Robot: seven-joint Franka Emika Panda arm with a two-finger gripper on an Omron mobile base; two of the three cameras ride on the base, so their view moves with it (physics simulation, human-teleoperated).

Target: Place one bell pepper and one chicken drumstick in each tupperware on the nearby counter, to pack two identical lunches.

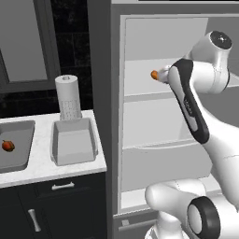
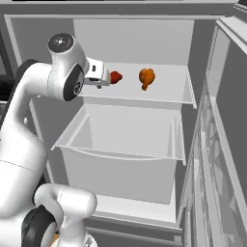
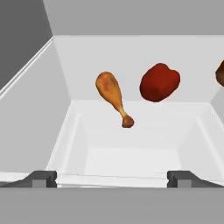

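On fridge shelf, golden-brown chicken drumstick [image 3: 113, 97], glossy red bell pepper [image 3: 159, 82] beside.

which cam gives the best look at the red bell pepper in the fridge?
Hand view: the bell pepper is large and unblocked, beside a chicken drumstick on the fridge shelf. In the right base view the pepper is small, just past the open gripper. The left base view leaves it unclear behind the arm.
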